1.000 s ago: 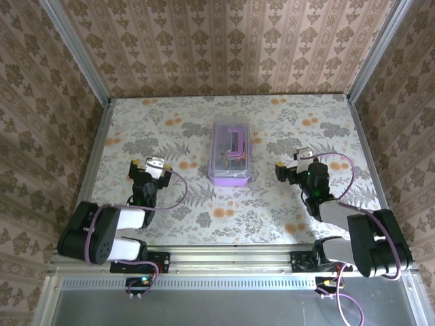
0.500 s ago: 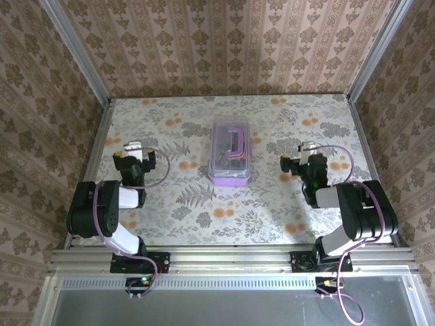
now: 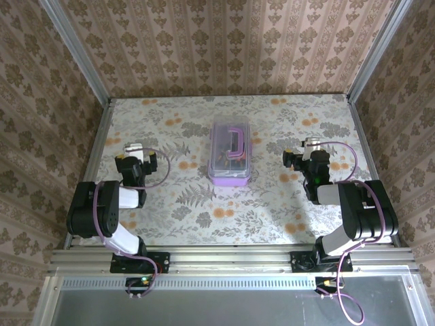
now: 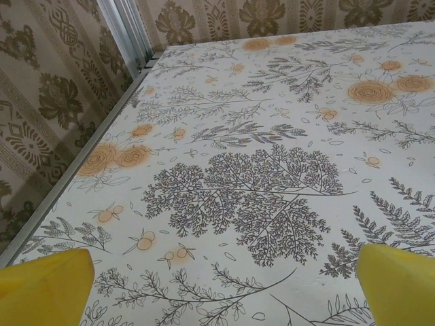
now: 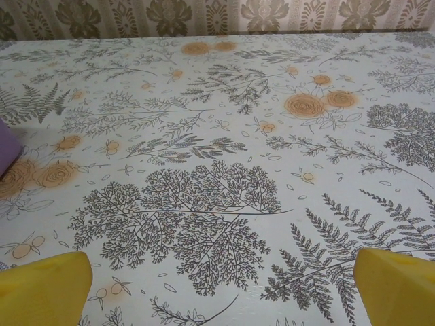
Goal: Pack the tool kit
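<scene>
The tool kit's purple box (image 3: pixel 230 157) stands in the middle of the table with its clear lid down and its purple handle on top. Small dark and orange shapes show dimly through the lid. My left gripper (image 3: pixel 139 151) sits well to the left of the box, open and empty, and its yellow fingertips (image 4: pixel 47 288) stand wide apart over bare tablecloth. To the right of the box my right gripper (image 3: pixel 304 149) is also open and empty, with wide-set yellow fingertips (image 5: pixel 44 288). A purple corner of the box (image 5: pixel 7 153) shows at the left edge of the right wrist view.
The table carries a floral cloth (image 3: pixel 272 204). Aluminium rails (image 4: pixel 129 34) and patterned walls (image 3: pixel 217 41) close it in at the left, back and right. Both arms are folded near their bases, with purple cables looping beside them.
My left gripper has swung left, away from the box, and its arm has folded back. The right gripper has shifted slightly right and back. The box has not moved.
</scene>
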`<move>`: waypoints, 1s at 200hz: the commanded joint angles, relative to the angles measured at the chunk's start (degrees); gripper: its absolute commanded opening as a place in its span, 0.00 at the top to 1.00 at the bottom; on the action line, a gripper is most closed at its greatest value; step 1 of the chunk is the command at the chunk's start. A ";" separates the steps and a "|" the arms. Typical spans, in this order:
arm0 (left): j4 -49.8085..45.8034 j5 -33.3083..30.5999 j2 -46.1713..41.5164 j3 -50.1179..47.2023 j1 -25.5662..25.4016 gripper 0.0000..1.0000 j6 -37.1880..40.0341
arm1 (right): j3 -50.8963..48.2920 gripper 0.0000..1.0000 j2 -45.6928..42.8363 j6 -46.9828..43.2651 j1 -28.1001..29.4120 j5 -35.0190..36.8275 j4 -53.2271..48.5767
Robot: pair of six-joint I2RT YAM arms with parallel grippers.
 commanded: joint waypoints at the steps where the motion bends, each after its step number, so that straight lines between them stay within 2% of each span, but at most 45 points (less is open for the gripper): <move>1: 0.26 0.94 -0.57 0.19 0.07 0.00 -1.36 | 0.45 0.00 -0.05 0.04 0.50 1.83 0.13; 200: -0.27 0.50 -0.57 0.71 -0.35 0.00 -0.79 | 0.37 0.00 -0.05 -0.05 0.59 1.90 0.22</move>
